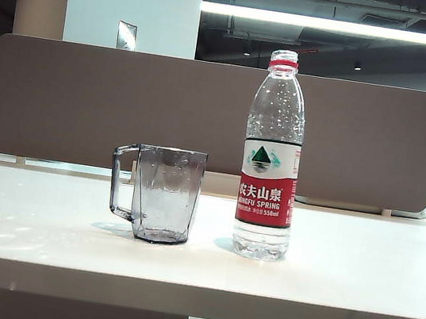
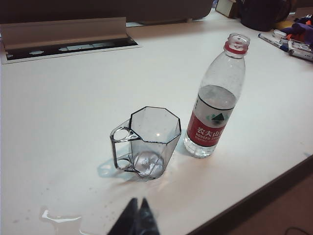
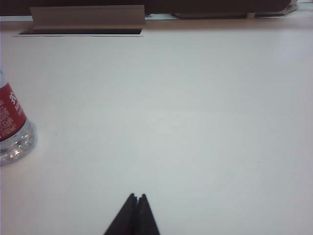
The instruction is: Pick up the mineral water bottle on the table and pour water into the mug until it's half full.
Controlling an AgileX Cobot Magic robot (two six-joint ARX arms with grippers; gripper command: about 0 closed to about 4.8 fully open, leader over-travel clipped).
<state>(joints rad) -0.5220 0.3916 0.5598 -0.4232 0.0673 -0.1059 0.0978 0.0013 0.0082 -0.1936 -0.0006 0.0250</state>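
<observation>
The uncapped mineral water bottle (image 1: 272,156) is standing upright on the tabletop (image 1: 42,230), with the empty mug (image 1: 161,193) just beside it at nine o'clock. The left pincer (image 2: 136,210) is hovering with tips pressed together, holding nothing, at the mug's six o'clock. The right pincer (image 3: 136,205), likewise pinched together and empty, is hanging over bare tabletop, the bottle at its ten o'clock.

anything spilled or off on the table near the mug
Yes: the left wrist view shows a small glossy puddle on the table, near the shut left gripper and apart from the mug. The bottle stands upright, uncapped.
</observation>
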